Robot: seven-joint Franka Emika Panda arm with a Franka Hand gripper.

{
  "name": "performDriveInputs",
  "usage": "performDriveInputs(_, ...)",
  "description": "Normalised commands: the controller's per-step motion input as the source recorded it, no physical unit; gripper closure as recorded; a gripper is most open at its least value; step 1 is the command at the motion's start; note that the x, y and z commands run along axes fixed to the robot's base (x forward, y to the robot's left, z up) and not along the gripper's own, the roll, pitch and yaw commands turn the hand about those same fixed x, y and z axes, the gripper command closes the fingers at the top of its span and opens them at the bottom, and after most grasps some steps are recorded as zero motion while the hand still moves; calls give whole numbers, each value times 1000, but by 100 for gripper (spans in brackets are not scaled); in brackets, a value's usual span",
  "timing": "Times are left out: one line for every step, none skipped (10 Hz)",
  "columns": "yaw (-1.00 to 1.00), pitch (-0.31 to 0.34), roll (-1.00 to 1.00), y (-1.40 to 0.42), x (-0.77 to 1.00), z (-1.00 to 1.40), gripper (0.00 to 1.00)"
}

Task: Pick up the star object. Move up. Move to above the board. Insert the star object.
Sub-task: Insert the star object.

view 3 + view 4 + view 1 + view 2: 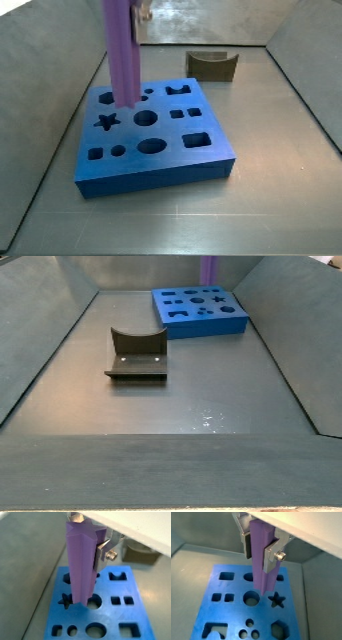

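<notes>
Fixture (136, 356): a dark olive-brown L-shaped bracket on a flat base plate, its upright wall cut with a curved notch along the top edge. It stood upright on the dull grey metal floor (201, 456), near the middle in one side view and close to the far wall (227, 25) in another (211, 65). Sloping grey walls enclosed the floor on every side. A few pale specks (207, 416) marked the floor well away from the bracket. The end effector (261, 551) hung high, well apart from the fixture.
</notes>
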Motion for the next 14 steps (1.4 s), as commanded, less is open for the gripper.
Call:
performDriveInputs(-71, -19, -31, 0, 66, -6, 100)
performDriveInputs(0, 0, 29, 0, 0, -17, 100)
performDriveInputs(-323, 0, 111, 0, -523, -283, 100)
performDriveInputs(-349, 0, 24, 0, -626, -411, 100)
performDriveInputs(-11, 0, 0, 0, -134, 0, 100)
performDriveInputs(0, 0, 0, 0, 34, 0, 100)
performDriveInputs(-520, 0, 21, -60, 149, -197, 100)
performDriveInputs(-771, 0, 41, -106, 197, -223, 100)
performDriveInputs(-9, 0, 0, 0, 151, 0, 100)
performDriveInputs(0, 0, 0, 23, 0, -14, 100)
performDriveInputs(0, 0, 103, 20, -394, -431, 100)
performDriveInputs(-14, -31, 13, 0, -583, -540, 100)
performDriveInputs(0, -43, -74, 0, -123, -43, 100)
performDriveInputs(0, 0, 0, 0, 0, -57, 100)
